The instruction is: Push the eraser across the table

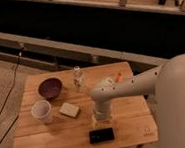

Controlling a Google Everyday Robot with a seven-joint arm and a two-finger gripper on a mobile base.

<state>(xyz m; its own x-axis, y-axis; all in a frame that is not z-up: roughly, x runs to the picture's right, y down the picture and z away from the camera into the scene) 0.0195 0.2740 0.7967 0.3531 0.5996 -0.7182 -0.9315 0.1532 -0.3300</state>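
The eraser (102,135) lies flat on the bench (48,143), close to the near edge and slightly right of centre, its long side roughly parallel to that edge. The hand (100,122) is lowered to the bench top directly behind the eraser, on its far side, and appears to be just beside or touching it; contact cannot be confirmed. The hand is partly open. The white arm (132,86) reaches in from the right.

On the bench's left half stand a dark bowl (51,88) toward the far side and a white cup (42,111) nearer, with a cream block (69,110) just right of the cup. A small clear bottle (78,79) stands near the far middle, and a small orange item (119,77) lies near the far right. The bench has a light plank top. It sits on a pale floor (1,84), with a dark cable (10,93) at left and a long low ledge (58,47) beyond.
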